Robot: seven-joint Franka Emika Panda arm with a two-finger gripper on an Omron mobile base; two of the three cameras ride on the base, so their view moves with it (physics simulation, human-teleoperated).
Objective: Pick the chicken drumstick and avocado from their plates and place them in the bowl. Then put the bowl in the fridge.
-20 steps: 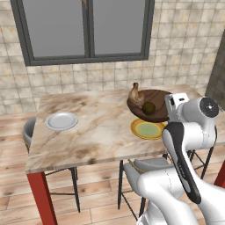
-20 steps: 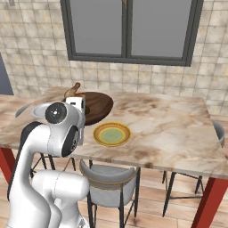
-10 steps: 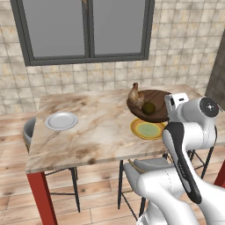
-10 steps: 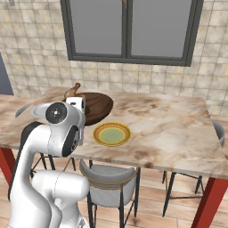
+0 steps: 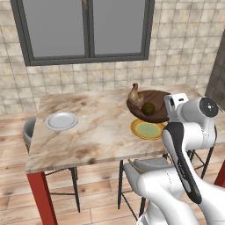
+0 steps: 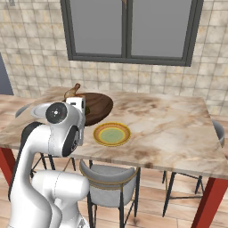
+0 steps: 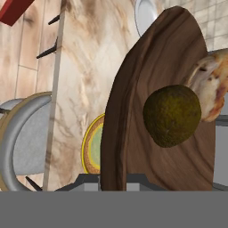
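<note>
nothing has shifted across the last second: bowl loaded, arm parked at its rim

the bench (image 5: 92, 132) and everything on it sit just as they did a second ago, so the filling step looks finished and the fridge run looks like what remains; the fridge itself is not to be seen. the arm stays folded low at the bench's near edge, wrist turned toward the bowl (image 5: 159, 102), with the tool (image 7: 113, 177) at the bowl's near rim. in the hand view the rim runs between the two fingertips (image 7: 87, 179), but whether they are clamped on it cannot be told. the yellow-rimmed plate (image 5: 148, 129) lies bare just beside the bowl, the white-grey plate (image 5: 61, 120) bare and well apart. the avocado (image 7: 172, 115) rests in the bowl, the chicken drumstick (image 5: 136, 95) against its far rim.
</note>
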